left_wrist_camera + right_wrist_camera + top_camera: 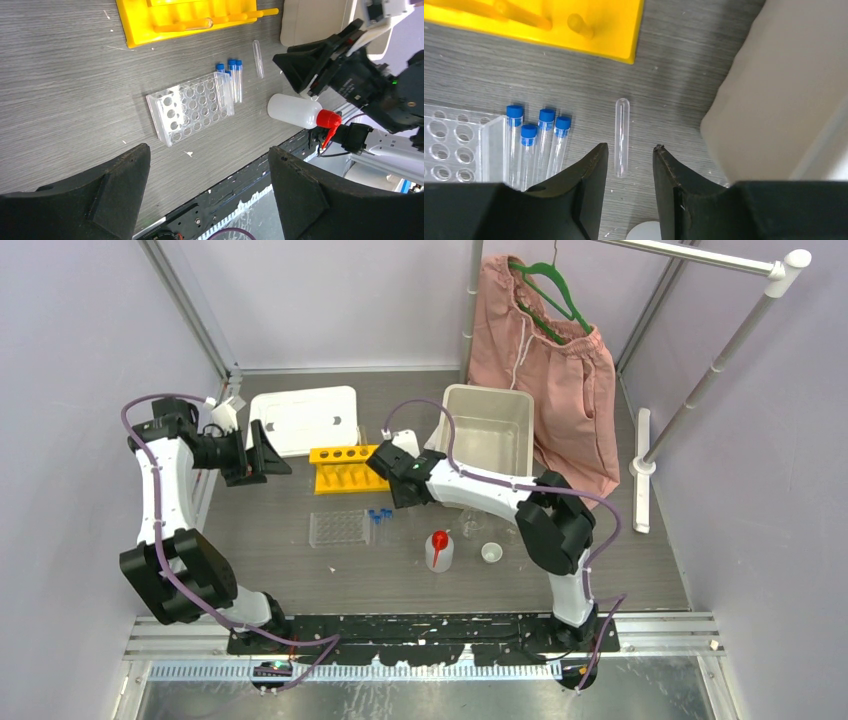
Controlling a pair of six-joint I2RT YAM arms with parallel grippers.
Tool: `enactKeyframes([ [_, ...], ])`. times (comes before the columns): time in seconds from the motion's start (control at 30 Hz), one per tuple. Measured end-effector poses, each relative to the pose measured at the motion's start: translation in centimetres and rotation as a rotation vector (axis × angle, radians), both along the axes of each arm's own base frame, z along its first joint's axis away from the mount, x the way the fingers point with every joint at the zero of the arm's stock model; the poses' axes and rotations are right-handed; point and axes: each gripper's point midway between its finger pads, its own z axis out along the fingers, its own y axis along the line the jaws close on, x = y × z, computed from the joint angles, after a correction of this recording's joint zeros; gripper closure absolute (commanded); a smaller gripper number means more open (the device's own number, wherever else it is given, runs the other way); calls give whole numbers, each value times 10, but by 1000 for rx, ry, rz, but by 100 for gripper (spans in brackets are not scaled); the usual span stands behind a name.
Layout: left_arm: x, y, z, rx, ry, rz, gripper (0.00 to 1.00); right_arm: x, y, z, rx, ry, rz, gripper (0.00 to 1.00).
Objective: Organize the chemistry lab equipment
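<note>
A yellow tube rack (345,468) lies at mid table. In front of it stand a clear grid rack (338,528) and several blue-capped tubes (380,519). A red-spouted squeeze bottle (439,550), a tiny white cup (491,553) and small clear glassware (470,526) stand to the right. My right gripper (630,147) is open, hovering over a bare clear tube (622,137) that lies on the table between the blue-capped tubes (539,137) and a beige bin (784,90). My left gripper (210,160) is wide open and empty, raised left of the rack (190,17).
The beige bin (487,430) sits behind the right gripper (392,488). A white lid (303,420) lies at the back left near the left gripper (275,455). Pink shorts (545,370) hang on a green hanger at the back right. A metal clothes rail stands at the right.
</note>
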Motion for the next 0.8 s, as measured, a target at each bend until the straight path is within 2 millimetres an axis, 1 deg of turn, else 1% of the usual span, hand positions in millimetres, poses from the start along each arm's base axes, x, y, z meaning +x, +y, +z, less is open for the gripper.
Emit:
enactKeyframes([
  [0.17,0,0,1,3,-5,0,12,-6,5,-26,-6,54,6,57],
  [0.33,0,0,2,3,-6,0,12,-8,8,-45,5,89,-5,60],
  [0.5,-1,0,2,5,-9,-2,12,-11,2,-61,14,108,-31,63],
  [0.53,-1,0,3,6,-11,-2,12,-11,2,-64,15,111,-38,65],
  [0.63,-1,0,5,9,-19,-2,12,-9,4,-64,35,107,-49,71],
  [0.8,-2,-1,10,18,-40,-3,12,-7,9,-64,73,111,-65,89],
])
